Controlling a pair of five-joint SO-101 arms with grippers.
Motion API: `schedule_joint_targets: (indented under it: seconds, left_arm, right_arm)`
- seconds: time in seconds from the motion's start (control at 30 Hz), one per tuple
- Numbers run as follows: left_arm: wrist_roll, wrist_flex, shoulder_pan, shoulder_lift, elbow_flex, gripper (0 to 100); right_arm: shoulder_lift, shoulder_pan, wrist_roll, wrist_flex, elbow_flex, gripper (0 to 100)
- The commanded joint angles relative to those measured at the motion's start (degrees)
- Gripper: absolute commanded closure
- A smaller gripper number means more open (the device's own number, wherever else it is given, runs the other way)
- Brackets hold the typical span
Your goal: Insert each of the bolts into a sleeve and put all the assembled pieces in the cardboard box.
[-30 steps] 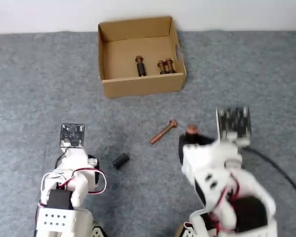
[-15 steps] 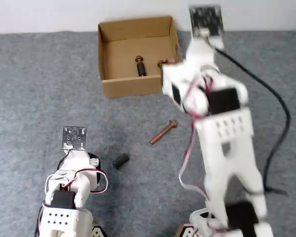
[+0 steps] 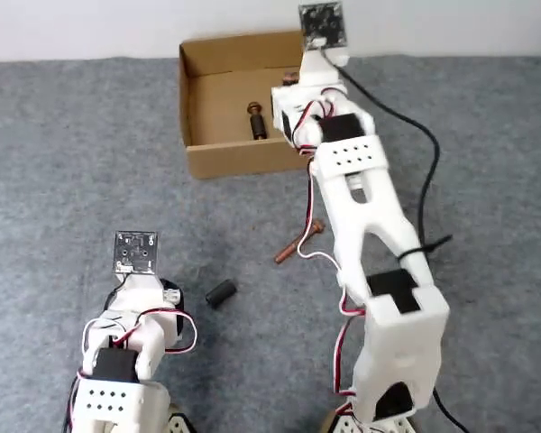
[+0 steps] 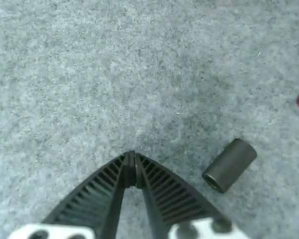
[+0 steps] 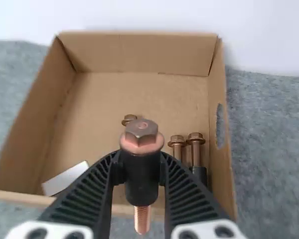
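Note:
My right gripper (image 5: pixel 140 167) is shut on an assembled piece (image 5: pixel 141 164), a copper bolt standing upright in a black sleeve. In the high view that gripper (image 3: pixel 289 92) is held over the right side of the cardboard box (image 3: pixel 201 91). Inside the box (image 5: pixel 139 52) lie three assembled pieces: one (image 3: pixel 255 120) mid-floor and a pair (image 5: pixel 186 145) by the right wall. A loose bolt (image 3: pixel 299 242) and a black sleeve (image 3: pixel 220 292) lie on the grey carpet. My left gripper (image 4: pixel 134 170) is shut and empty, just left of the sleeve (image 4: pixel 229 165).
Grey carpet covers the table, and a white wall runs behind the box. The right arm (image 3: pixel 361 198) stretches from the front edge to the box, passing just right of the loose bolt. The left arm's base (image 3: pixel 117 397) sits front left.
The right arm has swung from the front of the table out over the box, carrying the assembled piece. The left arm has hardly moved.

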Motion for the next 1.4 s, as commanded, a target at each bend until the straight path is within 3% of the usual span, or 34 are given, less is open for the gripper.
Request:
schedule_joint_targets:
  seconds: [0.0,0.37,0.53,0.77,0.93,1.1,1.2,1.37]
  left_arm:
    - [-0.18,-1.58,-0.35,-0.7,-0.22,99]
    - [-0.18,-1.85,-0.35,-0.7,-0.13,99]
    - [-0.18,-1.85,-0.35,-0.7,-0.13,99]
    - [-0.18,-1.85,-0.35,-0.7,-0.13,99]
    - [-0.18,-1.85,-0.35,-0.7,-0.13,99]
    - [-0.44,-4.48,-4.04,-0.7,0.31,99]
    - [-0.18,-8.62,-9.41,-0.7,1.45,99]
    - [-0.09,-9.14,-10.46,-0.7,1.63,99]
  right_arm:
    - [2.07,0.4,1.93,-6.64,-4.57,99.0]
    - [15.34,0.22,1.93,-8.31,-14.15,99.0]
    - [17.98,0.22,3.96,-4.53,-14.33,98.6]
    - [18.33,0.13,4.48,-1.54,-14.33,85.9]
    - [15.78,0.31,4.13,2.42,-14.42,87.6]
    - [9.45,-0.04,4.04,10.77,-14.42,98.7]
    - [5.49,-0.48,4.04,18.68,-14.42,98.0]
    - [0.84,-1.54,4.04,31.25,-14.42,99.1]
